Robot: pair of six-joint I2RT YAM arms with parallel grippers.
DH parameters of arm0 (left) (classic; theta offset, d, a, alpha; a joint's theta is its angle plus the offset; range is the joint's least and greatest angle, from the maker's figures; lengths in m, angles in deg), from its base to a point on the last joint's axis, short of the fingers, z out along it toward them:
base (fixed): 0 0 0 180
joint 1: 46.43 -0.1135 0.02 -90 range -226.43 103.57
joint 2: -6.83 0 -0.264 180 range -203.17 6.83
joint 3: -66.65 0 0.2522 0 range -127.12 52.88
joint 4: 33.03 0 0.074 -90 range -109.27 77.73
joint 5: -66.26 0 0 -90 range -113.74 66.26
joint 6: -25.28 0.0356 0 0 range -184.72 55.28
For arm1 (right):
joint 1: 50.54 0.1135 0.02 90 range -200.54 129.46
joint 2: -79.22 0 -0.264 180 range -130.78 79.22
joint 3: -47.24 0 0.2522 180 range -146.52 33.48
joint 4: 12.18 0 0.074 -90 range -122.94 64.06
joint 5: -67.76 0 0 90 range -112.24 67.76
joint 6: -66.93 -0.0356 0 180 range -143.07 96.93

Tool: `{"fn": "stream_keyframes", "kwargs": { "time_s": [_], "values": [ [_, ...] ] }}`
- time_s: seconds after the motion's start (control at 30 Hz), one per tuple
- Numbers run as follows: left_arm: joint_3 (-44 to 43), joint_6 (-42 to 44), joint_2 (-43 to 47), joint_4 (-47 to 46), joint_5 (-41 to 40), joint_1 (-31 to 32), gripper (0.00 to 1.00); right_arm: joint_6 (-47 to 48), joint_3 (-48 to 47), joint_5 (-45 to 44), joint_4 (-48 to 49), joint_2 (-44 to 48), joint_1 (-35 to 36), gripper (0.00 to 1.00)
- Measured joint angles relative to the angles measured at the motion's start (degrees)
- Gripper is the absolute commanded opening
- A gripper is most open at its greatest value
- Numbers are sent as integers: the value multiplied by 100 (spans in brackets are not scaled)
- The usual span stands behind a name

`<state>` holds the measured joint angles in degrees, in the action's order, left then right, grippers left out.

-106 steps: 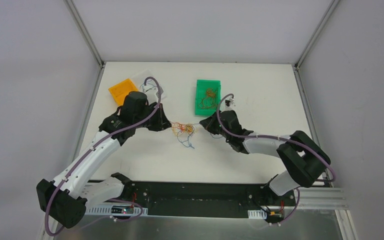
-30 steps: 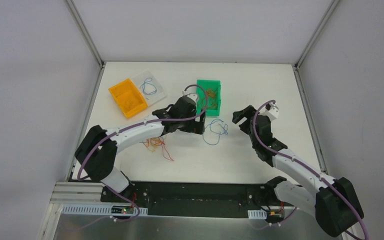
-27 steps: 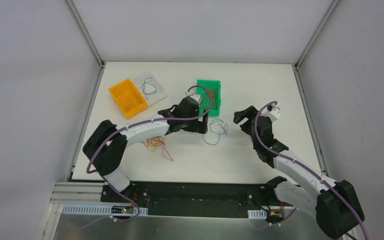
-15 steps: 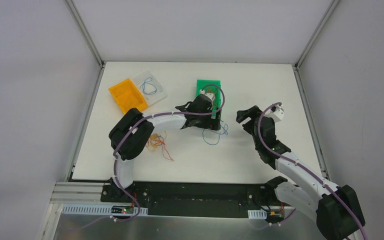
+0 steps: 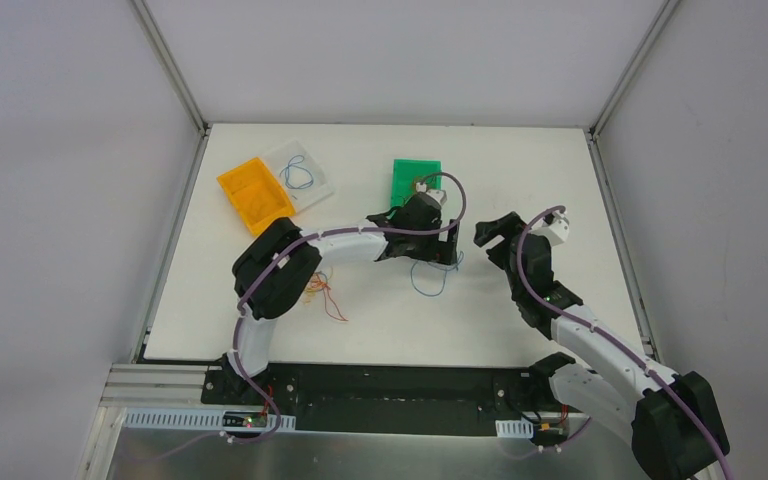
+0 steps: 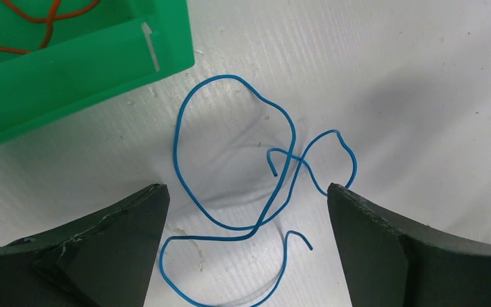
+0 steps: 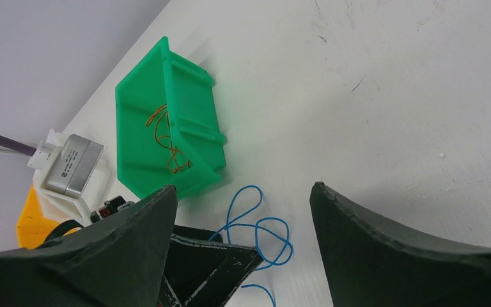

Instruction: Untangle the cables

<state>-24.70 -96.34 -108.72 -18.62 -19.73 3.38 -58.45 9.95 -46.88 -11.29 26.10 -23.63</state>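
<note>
left fingers [image 6: 109, 246] stand spread wide, tips pointed down at the bench [image 5: 530, 165], with nothing pinched. the blue cable [image 6: 176, 141] lies loose on the bench right between them: its big loop reaches out past the tips, and its two free ends curl in the gap. one small loop runs up against the inner edge of the finger on the right of the wrist view; whether it touches there is hard to tell.

just beyond the big loop is the near wall of the green bin [image 6: 70, 70], with brownish-orange cables [image 6: 50, 14] inside it.

right fingers [image 7: 390, 249] are also spread and carry nothing. in the top view they sit to the right of the left fingers, apart from the blue cable.

further left on the bench, beside the left arm's elbow, a small tangle of orange cables [image 5: 316, 290] lies by itself, well apart from both sets of fingers. at the far left corner stand an orange bin [image 5: 255, 195] and a clear tray [image 5: 312, 158] that has another blue loop [image 5: 298, 177] in it.
</note>
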Motion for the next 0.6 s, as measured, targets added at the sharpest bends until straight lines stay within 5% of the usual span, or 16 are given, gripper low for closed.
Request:
{"fn": "stream_keyframes", "kwargs": {
  "time_s": [0.23,0.6],
  "values": [
    [688,-103,393,-605,20,0,99,0,0,9,0,0,-11,79],
    [269,138,363,-319,55,96,99,-4,0,105,4,-24,-22,79]
  ]
}}
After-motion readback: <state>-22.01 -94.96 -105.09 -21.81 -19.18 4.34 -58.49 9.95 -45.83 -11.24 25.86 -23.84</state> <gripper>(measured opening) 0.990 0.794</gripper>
